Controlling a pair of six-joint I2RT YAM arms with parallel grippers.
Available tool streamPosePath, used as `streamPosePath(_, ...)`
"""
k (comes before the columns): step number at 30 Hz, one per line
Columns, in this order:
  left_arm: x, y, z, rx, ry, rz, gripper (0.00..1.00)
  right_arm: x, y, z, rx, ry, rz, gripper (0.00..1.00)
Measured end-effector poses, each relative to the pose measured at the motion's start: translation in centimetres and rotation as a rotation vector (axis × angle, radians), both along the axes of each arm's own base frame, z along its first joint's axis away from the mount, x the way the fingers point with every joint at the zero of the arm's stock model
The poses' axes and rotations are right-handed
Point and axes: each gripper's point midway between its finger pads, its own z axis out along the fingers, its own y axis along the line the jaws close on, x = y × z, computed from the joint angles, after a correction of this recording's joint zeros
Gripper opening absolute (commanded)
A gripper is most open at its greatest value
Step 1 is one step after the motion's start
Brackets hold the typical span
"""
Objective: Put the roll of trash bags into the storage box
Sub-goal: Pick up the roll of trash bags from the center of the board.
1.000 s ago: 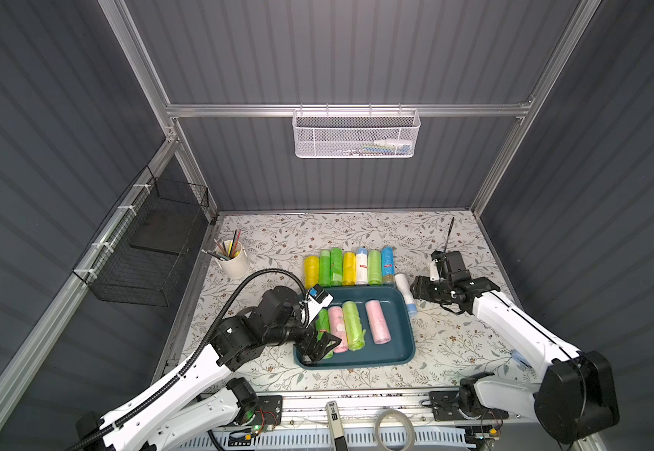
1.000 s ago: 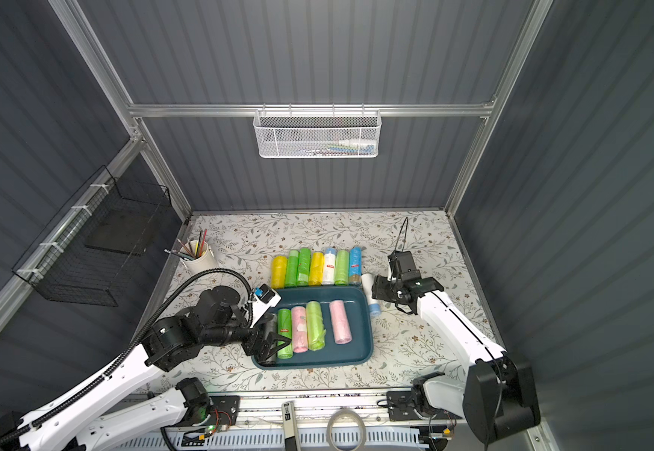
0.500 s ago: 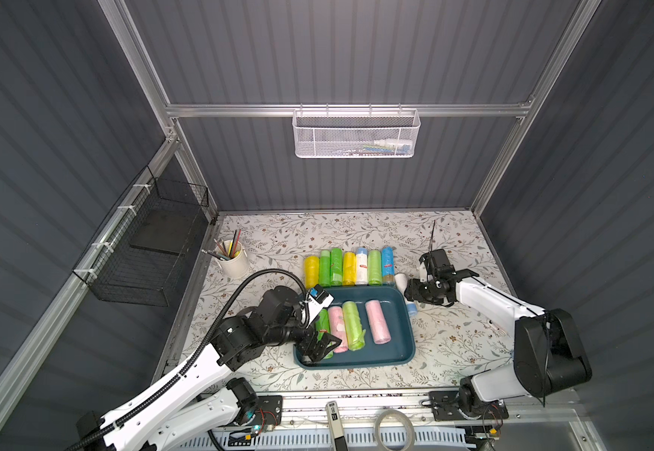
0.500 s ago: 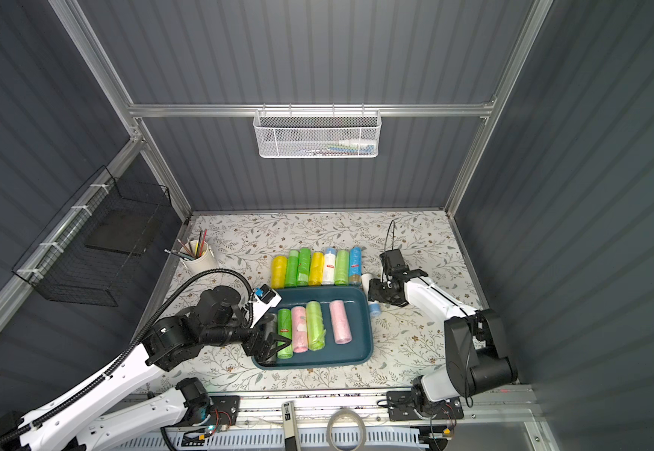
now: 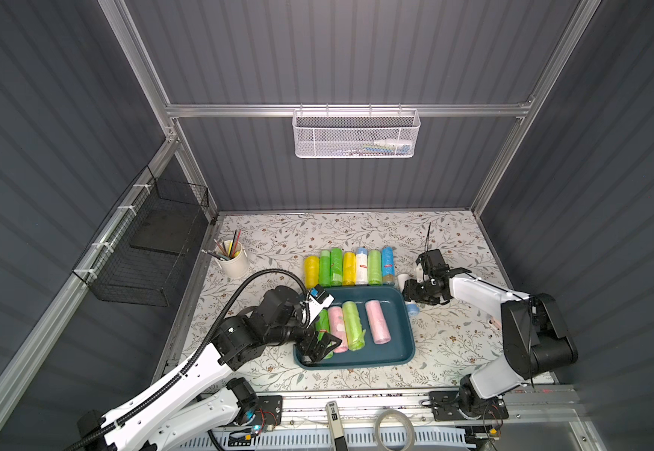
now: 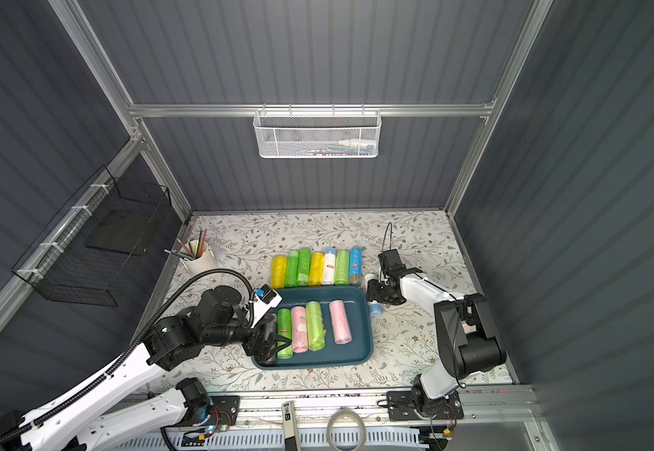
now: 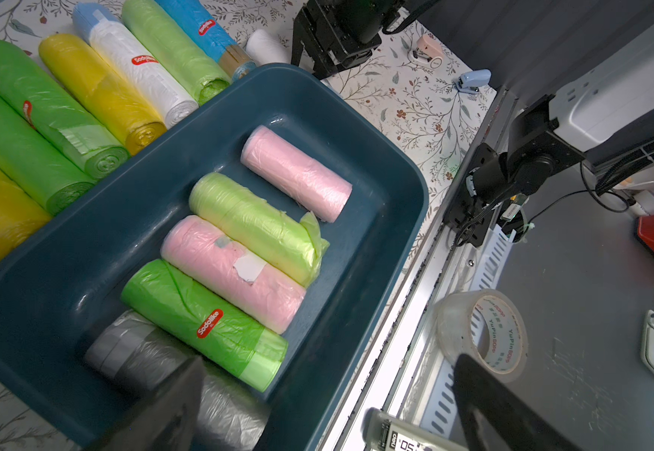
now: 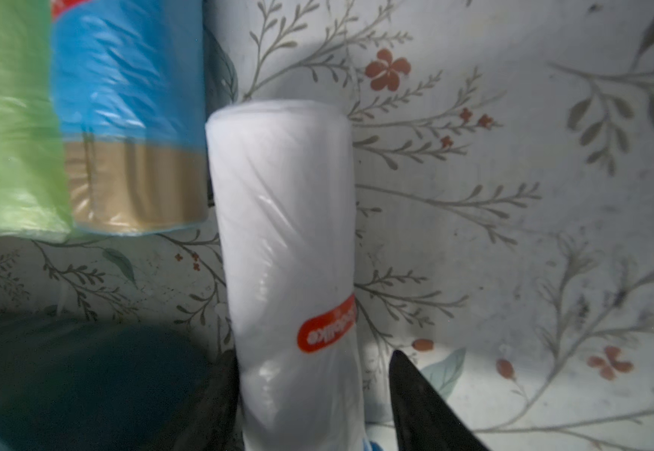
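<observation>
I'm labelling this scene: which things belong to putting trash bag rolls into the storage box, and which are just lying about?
Job: teal storage box; white roll straddled by right gripper; row of rolls beside it; five rolls inside.
Lying about: pencil cup; white mesh basket; black wire basket; tape roll; blue mini stapler.

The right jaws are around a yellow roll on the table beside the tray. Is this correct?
The roll is white, not yellow; the right wrist view shows it. It does lie on the table beside the tray, between the right jaws.

Dark ribbed walls (image 5: 356,50) in aluminium framing (image 5: 349,110) — floral-patterned tabletop (image 5: 317,230) below.
</observation>
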Motion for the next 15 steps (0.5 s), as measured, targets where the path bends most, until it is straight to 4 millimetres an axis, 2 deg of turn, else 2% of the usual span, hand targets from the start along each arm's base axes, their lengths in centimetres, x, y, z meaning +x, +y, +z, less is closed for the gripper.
streamPosePath(9,0.0,0.0,-0.2,0.006,0.005,0.0,1.0,0.0,-0.3,-0.5,-0.028,0.008,0.002,0.47)
streamPosePath(15,0.0,0.0,-0.2,0.006,0.005,0.0,1.0,-0.1,-1.1,1.1,-0.052,-0.028,-0.014,0.45)
